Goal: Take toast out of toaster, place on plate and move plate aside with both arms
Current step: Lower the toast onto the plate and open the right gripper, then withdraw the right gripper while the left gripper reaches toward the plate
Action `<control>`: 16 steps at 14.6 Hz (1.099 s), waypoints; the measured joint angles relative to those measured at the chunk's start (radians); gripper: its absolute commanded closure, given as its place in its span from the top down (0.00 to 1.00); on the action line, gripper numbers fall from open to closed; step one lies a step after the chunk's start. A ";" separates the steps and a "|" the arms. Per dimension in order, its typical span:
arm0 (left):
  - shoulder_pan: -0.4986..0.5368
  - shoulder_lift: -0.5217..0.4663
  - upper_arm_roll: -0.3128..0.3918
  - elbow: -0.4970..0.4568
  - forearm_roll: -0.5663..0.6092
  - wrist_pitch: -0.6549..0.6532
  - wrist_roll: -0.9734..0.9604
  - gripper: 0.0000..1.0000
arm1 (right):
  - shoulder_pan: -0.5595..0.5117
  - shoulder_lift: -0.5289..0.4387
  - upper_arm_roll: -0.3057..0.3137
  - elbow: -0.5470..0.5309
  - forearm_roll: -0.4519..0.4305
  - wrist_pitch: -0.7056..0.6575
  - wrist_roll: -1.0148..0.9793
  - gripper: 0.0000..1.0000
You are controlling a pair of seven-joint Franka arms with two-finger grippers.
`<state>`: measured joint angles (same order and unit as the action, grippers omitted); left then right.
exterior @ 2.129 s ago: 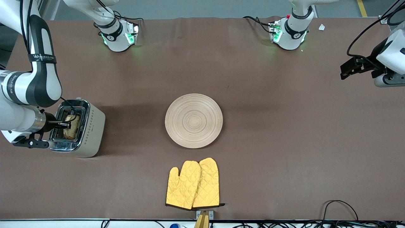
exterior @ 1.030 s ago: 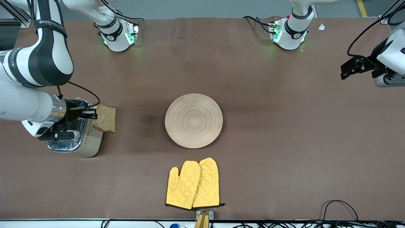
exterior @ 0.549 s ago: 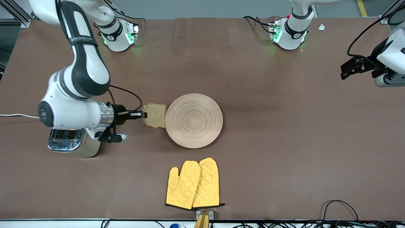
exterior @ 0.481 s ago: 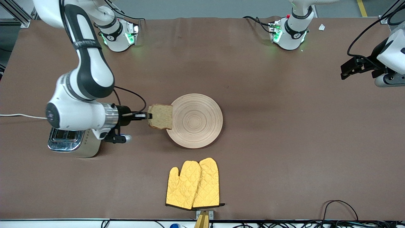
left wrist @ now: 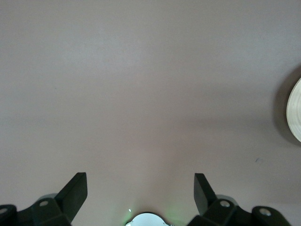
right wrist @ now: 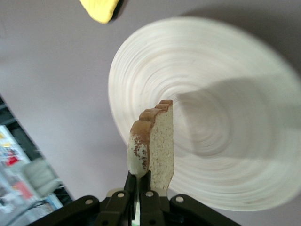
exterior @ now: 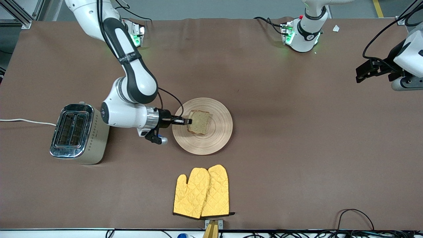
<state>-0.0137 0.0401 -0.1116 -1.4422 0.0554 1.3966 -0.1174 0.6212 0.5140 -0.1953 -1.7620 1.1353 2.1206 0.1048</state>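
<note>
My right gripper [exterior: 187, 121] is shut on the toast [exterior: 198, 122], a light brown speckled slice with a darker crust, and holds it over the middle of the round pale beige plate [exterior: 218, 138]. In the right wrist view the fingers pinch the toast's [right wrist: 160, 146] crust edge, with the plate [right wrist: 225, 70] below it. My left gripper [exterior: 360, 73] waits in the air at the left arm's end of the table. In the left wrist view it [left wrist: 140, 188] is open and empty over bare brown table, with an edge of the plate [left wrist: 295, 115] showing.
A silver toaster [exterior: 79, 134] stands at the right arm's end of the table. A pair of yellow oven mitts [exterior: 202, 192] lies nearer the front camera than the plate. Cables [exterior: 353, 218] trail along the near table edge.
My right arm lifted the toast out of the toaster and carried it across the table to over the plate. The left arm has not moved.
</note>
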 measured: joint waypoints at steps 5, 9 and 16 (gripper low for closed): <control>0.000 0.000 0.000 0.000 0.000 0.000 0.000 1.00 | 0.008 0.061 -0.011 -0.069 0.177 -0.003 -0.305 1.00; 0.000 0.000 0.000 0.000 0.000 0.000 0.000 1.00 | 0.000 0.056 -0.039 -0.084 0.064 -0.004 -0.365 1.00; 0.000 0.000 0.000 0.000 0.000 0.000 0.000 1.00 | -0.006 -0.047 -0.285 0.064 -0.432 -0.328 -0.367 1.00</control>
<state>-0.0138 0.0401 -0.1116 -1.4420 0.0554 1.3962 -0.1173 0.6156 0.4672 -0.4801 -1.6981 0.7031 1.7923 -0.2625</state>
